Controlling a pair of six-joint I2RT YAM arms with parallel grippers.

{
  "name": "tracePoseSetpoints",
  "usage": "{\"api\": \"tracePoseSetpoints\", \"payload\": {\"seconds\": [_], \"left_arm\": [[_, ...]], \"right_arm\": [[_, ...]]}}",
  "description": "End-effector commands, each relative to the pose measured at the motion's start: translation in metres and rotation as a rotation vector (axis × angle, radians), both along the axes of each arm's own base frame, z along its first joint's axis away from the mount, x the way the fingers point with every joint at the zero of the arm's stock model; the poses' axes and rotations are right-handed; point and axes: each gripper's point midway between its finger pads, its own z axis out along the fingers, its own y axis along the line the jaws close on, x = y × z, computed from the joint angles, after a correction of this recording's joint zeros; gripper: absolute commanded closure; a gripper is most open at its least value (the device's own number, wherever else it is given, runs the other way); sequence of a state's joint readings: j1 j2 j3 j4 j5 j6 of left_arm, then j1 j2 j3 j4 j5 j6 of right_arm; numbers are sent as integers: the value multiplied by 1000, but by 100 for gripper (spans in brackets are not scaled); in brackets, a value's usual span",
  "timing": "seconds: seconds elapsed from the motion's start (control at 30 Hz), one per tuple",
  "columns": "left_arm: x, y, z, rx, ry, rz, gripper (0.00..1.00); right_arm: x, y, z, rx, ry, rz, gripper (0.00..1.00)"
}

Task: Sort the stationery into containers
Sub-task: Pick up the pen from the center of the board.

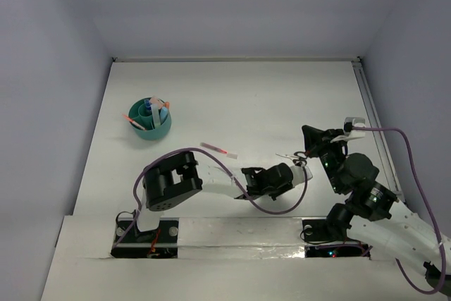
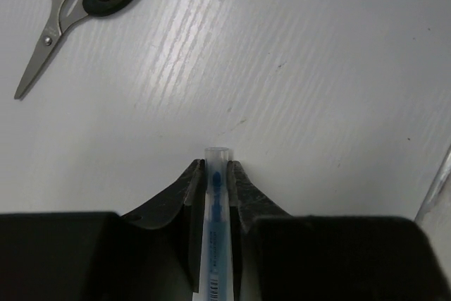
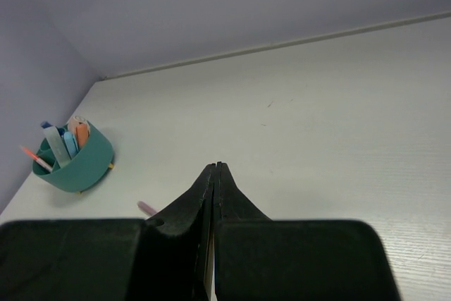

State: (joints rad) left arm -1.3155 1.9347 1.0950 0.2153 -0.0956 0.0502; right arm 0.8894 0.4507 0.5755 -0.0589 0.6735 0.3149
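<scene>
Left gripper (image 2: 216,168) jaws pinch 1 clear, blue-inked pen (image 2: 215,234); scissors (image 2: 49,37) lie ahead-left of them. Right gripper (image 3: 213,170) jaws are pressed together, seemingly empty; teal pot (image 3: 81,165) far ahead-left.

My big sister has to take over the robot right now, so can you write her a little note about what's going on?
Left gripper: shut on a clear blue pen, low over the table; I cannot tell whether the pen is lifted.
Right gripper: shut, empty, above the table.
Teal pot: far left, with several pens and markers already in it.
Left to do: put the held pen in the pot, then the pink pen lying mid-table, then the scissors near the left gripper.
</scene>
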Motion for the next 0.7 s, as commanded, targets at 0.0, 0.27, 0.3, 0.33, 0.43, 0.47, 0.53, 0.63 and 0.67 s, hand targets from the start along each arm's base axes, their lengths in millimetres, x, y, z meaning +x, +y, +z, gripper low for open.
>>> {"api": "tracePoseSetpoints", "payload": {"seconds": [0.0, 0.27, 0.3, 0.33, 0.43, 0.47, 0.53, 0.63, 0.67], "left_arm": [[5, 75, -68, 326, -11, 68, 100], [41, 64, -4, 167, -121, 218, 100], [47, 66, 3, 138, -120, 245, 100], [53, 66, 13, 104, -123, 271, 100], [83, 71, 59, -51, -126, 408, 100], [96, 77, 84, -117, -149, 471, 100], [131, 98, 112, -227, -128, 638, 100], [161, 125, 172, -467, -113, 740, 100], [164, 132, 207, -576, -123, 741, 100]], "right_arm": [[0, -7, 15, 34, -46, -24, 100], [0, -7, 12, 28, -41, -27, 100], [0, -6, 18, 52, -57, -26, 100], [0, -6, 17, 54, -56, -25, 100], [1, -3, 14, 59, -59, -14, 100], [3, 1, 9, 47, -50, -8, 100], [6, 6, 1, 25, -32, -2, 100], [14, 26, -18, -30, 21, 39, 98], [15, 36, -21, -37, 29, 75, 96]]}}
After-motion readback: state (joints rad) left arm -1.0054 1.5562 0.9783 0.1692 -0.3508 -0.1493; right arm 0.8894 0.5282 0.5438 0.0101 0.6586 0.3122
